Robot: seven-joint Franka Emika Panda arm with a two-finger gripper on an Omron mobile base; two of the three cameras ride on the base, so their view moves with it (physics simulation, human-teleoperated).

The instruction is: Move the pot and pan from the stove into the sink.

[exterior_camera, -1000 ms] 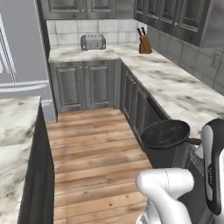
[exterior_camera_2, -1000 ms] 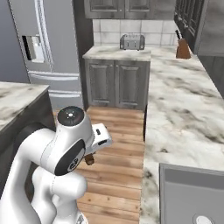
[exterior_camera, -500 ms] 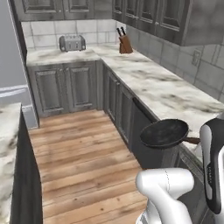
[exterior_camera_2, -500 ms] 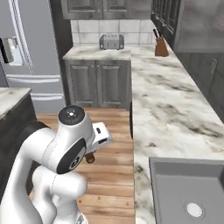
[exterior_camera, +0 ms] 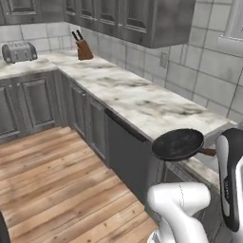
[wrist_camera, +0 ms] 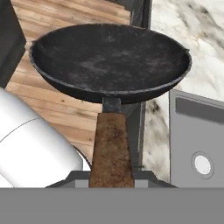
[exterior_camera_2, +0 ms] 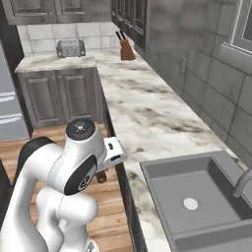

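While I had the frying pan (wrist_camera: 109, 61) up in the air, gripped by its brown handle (wrist_camera: 111, 148), the job was roughly at its first half, by my reading. The fingers were clenched on that handle: in the hand view the handle ran straight down between them and the pan bowl sat level, empty, black. From the left base view the pan (exterior_camera: 178, 144) hung just off the front edge of the marble table (exterior_camera: 137, 102), over the dark cabinet fronts, not resting on anything. The sink (exterior_camera_2: 197, 197) was close, grey basin with round drain (exterior_camera_2: 190, 204), nothing in it as far as I could see; its corner and drain also showed past the pan in the hand view (wrist_camera: 199, 144). Faucet (exterior_camera_2: 242, 181) partly cut off at the right edge.

So: pan lifted and carried near the sink, not yet over the basin, not yet set down. I judged what was left as swing it over the basin, lower, let go. Then the pot, which I took as still to fetch, since the basin held none.

Far end of the table had a toaster (exterior_camera_2: 71, 48) and knife block (exterior_camera_2: 127, 50), well apart from the work.
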